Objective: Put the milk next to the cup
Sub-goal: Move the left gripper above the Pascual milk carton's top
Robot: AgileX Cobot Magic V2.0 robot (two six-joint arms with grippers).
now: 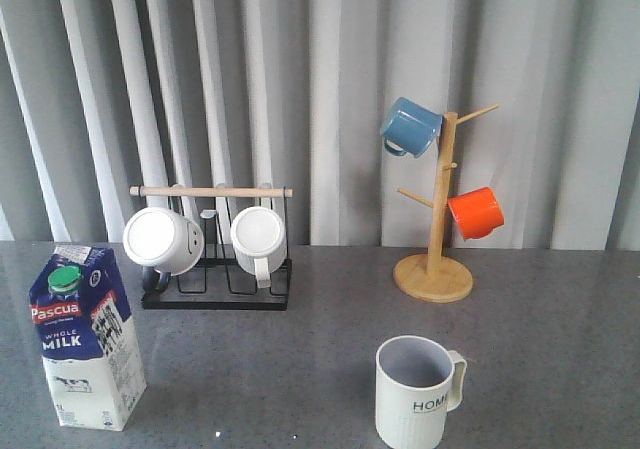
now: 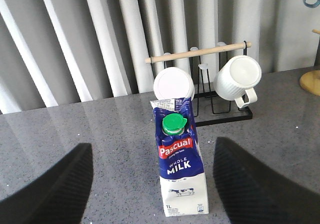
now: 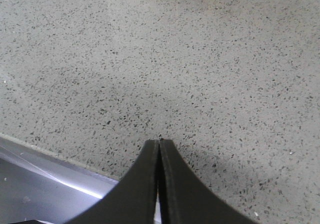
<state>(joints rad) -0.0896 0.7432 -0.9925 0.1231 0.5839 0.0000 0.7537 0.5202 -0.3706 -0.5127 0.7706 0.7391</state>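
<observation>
Ahead of the left tool (image 2: 152,184), at its twelve o'clock, the milk (image 2: 179,159) stands upright on the grey tabletop (image 2: 75,129), framed between two widely spread fingers (image 2: 55,184) that touch nothing. That spread, judged from the wrist view, suits a wide carton: the jaws can pass either side of it before closing. The right tool (image 3: 159,149) has its fingers pressed together, hanging above bare tabletop with nothing between them, so it seems to be idle for this job.

In the front view the milk (image 1: 85,339) sits at about eight o'clock, while the cup (image 1: 418,391), lettered HOME, stands at about five o'clock, well apart from it. The carton being on the left arm's side probably explains why that arm faces it.

Farther back, two white mugs (image 1: 163,240) hang on a black rack (image 1: 215,294) at ten o'clock, and a wooden mug tree (image 1: 436,259) holds a blue mug (image 1: 410,126) and an orange mug (image 1: 475,213) at two o'clock.
</observation>
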